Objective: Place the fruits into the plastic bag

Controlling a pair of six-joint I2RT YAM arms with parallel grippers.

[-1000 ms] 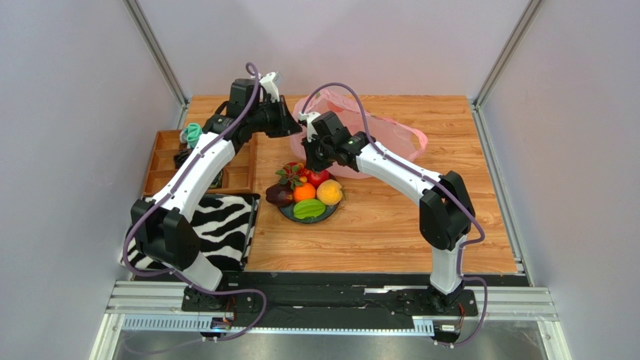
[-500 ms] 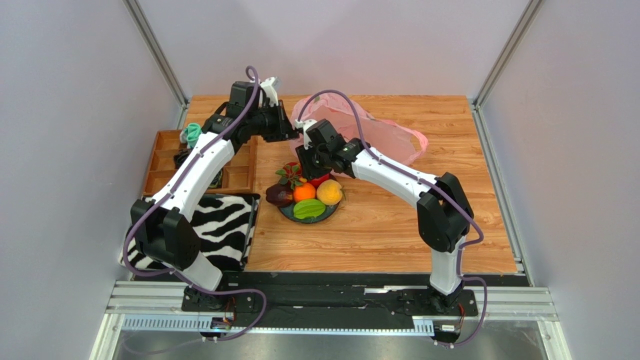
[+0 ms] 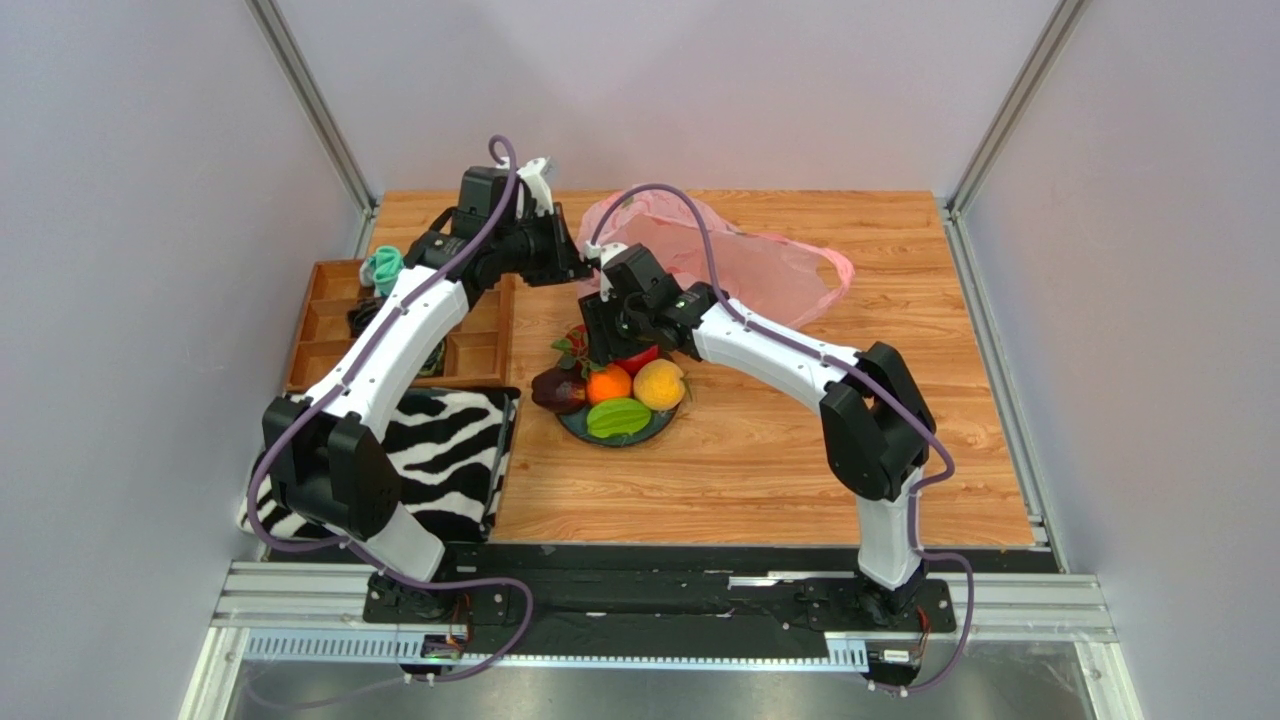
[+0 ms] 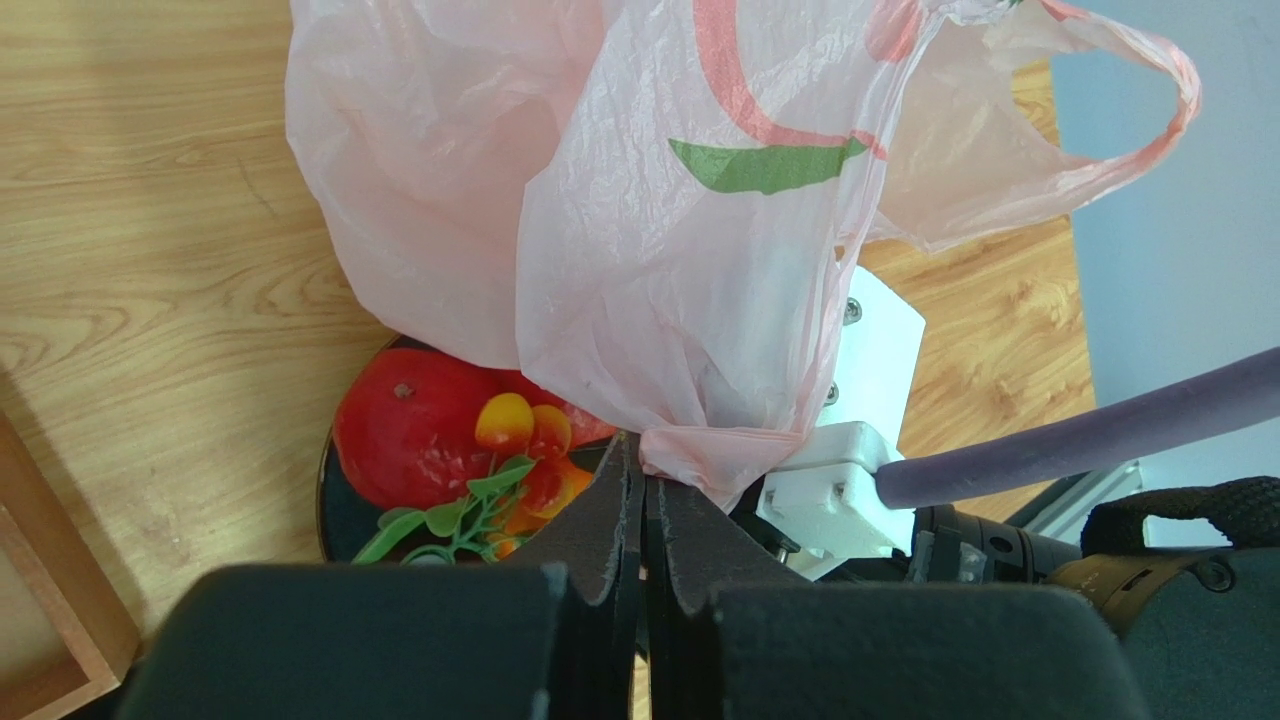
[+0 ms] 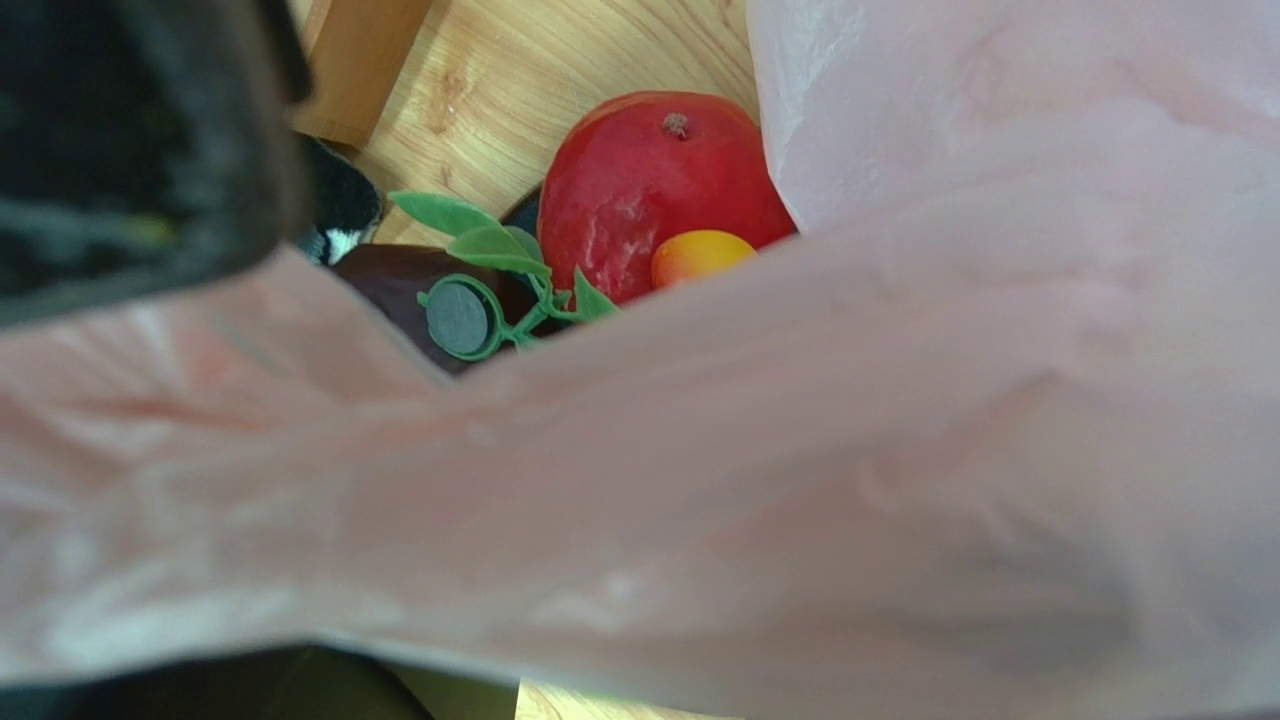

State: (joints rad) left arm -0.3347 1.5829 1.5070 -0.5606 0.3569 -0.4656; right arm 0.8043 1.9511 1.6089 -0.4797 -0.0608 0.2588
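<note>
The pink plastic bag [image 3: 759, 263] lies at the back of the table. My left gripper [image 3: 580, 264] is shut on its near edge [image 4: 684, 450] and holds it up over the plate [image 3: 661, 425]. On the plate lie a red apple [image 3: 642, 359], an orange [image 3: 609, 384], a peach [image 3: 658, 384], a green fruit [image 3: 618, 419], a purple fruit [image 3: 558, 393] and red berries [image 3: 579, 348]. My right gripper [image 3: 601, 339] hangs just above the berries and apple. In its wrist view the bag [image 5: 902, 450] hides the fingers; the apple [image 5: 654, 188] shows below.
A wooden compartment tray [image 3: 338, 323] stands at the left, with a zebra-striped cloth [image 3: 436, 458] in front of it. The right arm's white wrist [image 4: 864, 375] is close beside my left fingers.
My right gripper has moved slightly left and down, still just over the berries. My left gripper has shifted slightly.
</note>
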